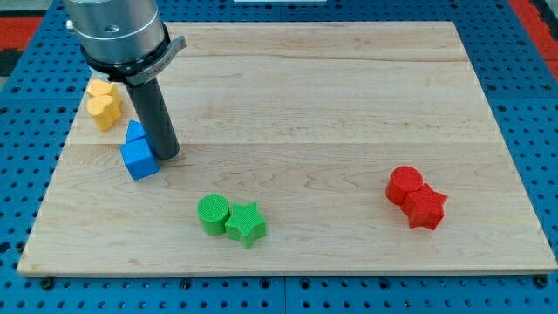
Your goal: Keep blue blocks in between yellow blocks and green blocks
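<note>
Two yellow blocks sit touching at the view's upper left of the wooden board; one looks heart-shaped. Below them lie two blue blocks: a small one and a blue cube, touching each other. My tip rests on the board right against the right side of the blue blocks. A green cylinder and a green star sit together at the lower middle. The blue blocks lie between the yellow pair and the green pair.
A red cylinder and a red star sit touching at the view's lower right. The board's left edge runs close to the yellow and blue blocks. A blue pegboard surface surrounds the board.
</note>
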